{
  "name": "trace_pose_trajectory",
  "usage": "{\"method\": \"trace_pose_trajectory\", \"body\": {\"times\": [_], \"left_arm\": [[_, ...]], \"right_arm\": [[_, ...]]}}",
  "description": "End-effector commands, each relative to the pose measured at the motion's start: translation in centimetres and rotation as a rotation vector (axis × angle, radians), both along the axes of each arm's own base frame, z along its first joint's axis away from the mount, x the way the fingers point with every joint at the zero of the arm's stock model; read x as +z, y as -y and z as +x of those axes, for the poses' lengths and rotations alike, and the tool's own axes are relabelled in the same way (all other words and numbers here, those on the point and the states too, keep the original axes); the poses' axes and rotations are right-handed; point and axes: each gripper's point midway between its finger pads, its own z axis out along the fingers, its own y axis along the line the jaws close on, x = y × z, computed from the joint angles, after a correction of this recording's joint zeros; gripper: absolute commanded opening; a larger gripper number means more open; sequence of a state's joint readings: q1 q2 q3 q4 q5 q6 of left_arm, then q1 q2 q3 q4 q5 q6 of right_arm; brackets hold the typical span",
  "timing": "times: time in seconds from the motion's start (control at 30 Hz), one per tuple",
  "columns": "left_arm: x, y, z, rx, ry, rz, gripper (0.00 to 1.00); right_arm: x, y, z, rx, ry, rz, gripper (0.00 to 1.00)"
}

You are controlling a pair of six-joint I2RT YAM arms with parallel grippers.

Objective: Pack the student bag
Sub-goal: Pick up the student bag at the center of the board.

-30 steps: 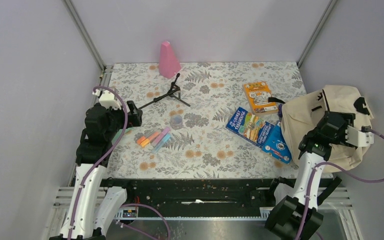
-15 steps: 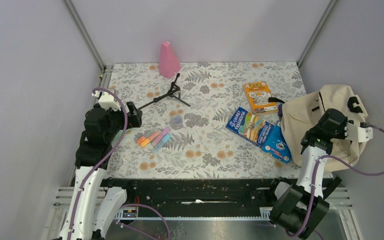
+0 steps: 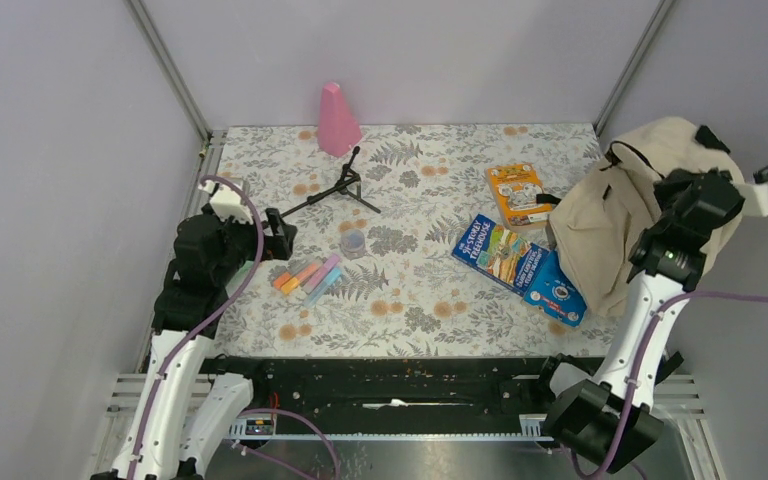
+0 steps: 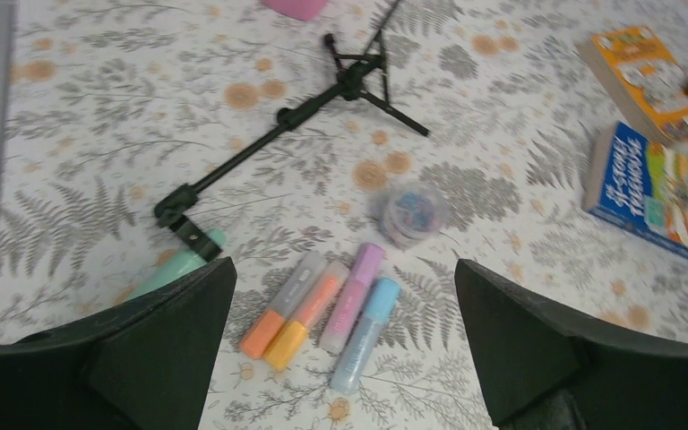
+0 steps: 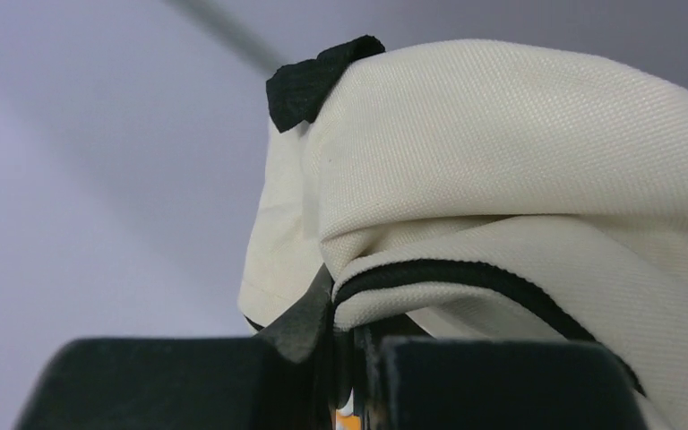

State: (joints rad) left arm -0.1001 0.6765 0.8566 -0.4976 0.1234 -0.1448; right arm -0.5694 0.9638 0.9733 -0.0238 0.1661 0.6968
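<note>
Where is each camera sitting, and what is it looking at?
Top external: above and behind the arms, looking down on the table; both arms show.
Left wrist: on the left arm, looking down at the markers and tripod; its open fingers frame the bottom.
Right wrist: on the right arm, close against the student bag; its shut fingers pinch the fabric.
Shared: top and left wrist both see the markers.

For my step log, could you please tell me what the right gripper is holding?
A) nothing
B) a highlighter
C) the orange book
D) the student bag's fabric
D: the right wrist view shows the right gripper shut on a fold of the student bag, pinching its cream fabric and black trim.
</note>
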Motion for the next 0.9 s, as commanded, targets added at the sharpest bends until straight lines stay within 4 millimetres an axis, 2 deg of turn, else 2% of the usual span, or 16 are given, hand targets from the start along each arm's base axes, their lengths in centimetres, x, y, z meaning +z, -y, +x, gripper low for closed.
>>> {"method": "trace_pose_trajectory", "body": {"times": [0.0, 0.17, 0.3, 0.43, 0.57, 0.67, 0.73, 0.77, 0.8, 0.83, 0.87], "left_arm": [[0.8, 3.6, -0.3, -0.193, 0.063, 0.02, 0.99], [0.7, 5.8, -1.1, -0.3, 0.063, 0.012, 0.99], [1.7, 9.4, -3.4, -0.528, 0.11, -0.034, 0.99], [2.0, 11.9, -5.2, -0.653, 0.151, -0.035, 0.99], [1.9, 14.4, -6.0, -0.744, 0.132, -0.029, 0.99], [3.6, 16.5, -5.8, -0.794, 0.114, -0.053, 0.99], [5.7, 18.0, -5.6, -0.822, 0.119, -0.078, 0.99], [7.7, 18.8, -5.5, -0.833, 0.144, -0.091, 0.99], [8.2, 19.5, -5.2, -0.83, 0.135, -0.101, 0.99], [10.0, 20.0, -4.8, -0.82, 0.158, -0.118, 0.99], [11.0, 20.7, -4.3, -0.809, 0.164, -0.135, 0.99]], "right_arm": [[8.2, -6.3, 3.0, 0.36, 0.096, -0.103, 0.0], [11.4, -12.3, 3.3, 0.546, 0.067, -0.232, 0.0], [12.9, -16.0, 2.5, 0.669, 0.069, -0.281, 0.0], [13.3, -20.0, 1.5, 0.821, 0.065, -0.345, 0.0], [12.8, -23.4, 0.2, 0.969, 0.047, -0.362, 0.0], [12.1, -25.4, -0.7, 1.058, 0.027, -0.366, 0.0], [11.4, -26.5, -1.1, 1.109, 0.014, -0.353, 0.0], [11.0, -27.0, -1.3, 1.133, 0.001, -0.344, 0.0], [10.7, -27.4, -1.5, 1.153, -0.01, -0.336, 0.0], [10.4, -27.7, -1.6, 1.163, -0.022, -0.328, 0.0], [10.0, -28.5, -1.8, 1.191, -0.032, -0.315, 0.0]]}}
